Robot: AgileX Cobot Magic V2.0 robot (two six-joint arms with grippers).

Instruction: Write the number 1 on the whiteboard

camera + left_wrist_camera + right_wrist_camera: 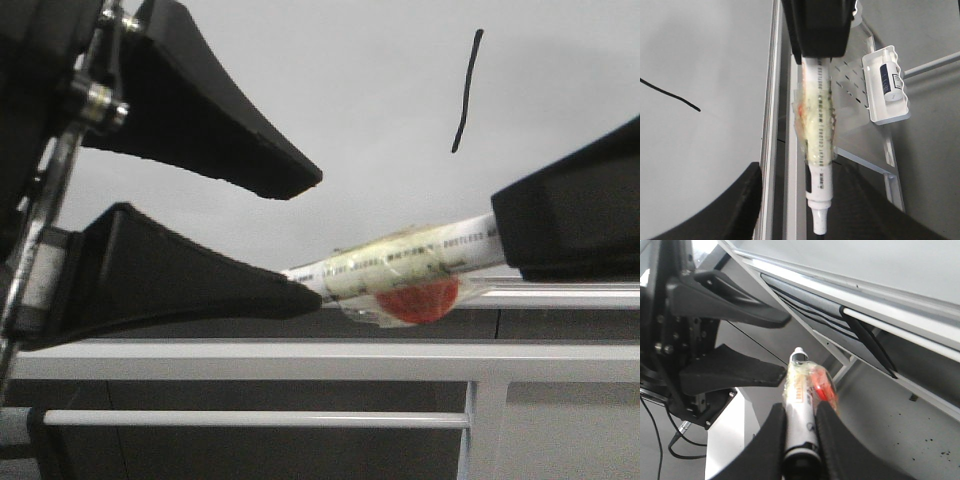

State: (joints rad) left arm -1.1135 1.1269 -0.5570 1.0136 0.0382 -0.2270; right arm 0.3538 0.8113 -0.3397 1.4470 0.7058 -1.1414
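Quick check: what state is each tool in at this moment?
Left tool: open, holding nothing; the marker tip lies beside its lower finger.
Right tool: shut on the white tape-wrapped marker pen.

Robot lab or test bench: whiteboard (330,110) fills upper frame, white metal frame bars (300,360) across bottom; perforated white shelf with clip-on holder (887,85) at right; loose cables (660,440) lower left.
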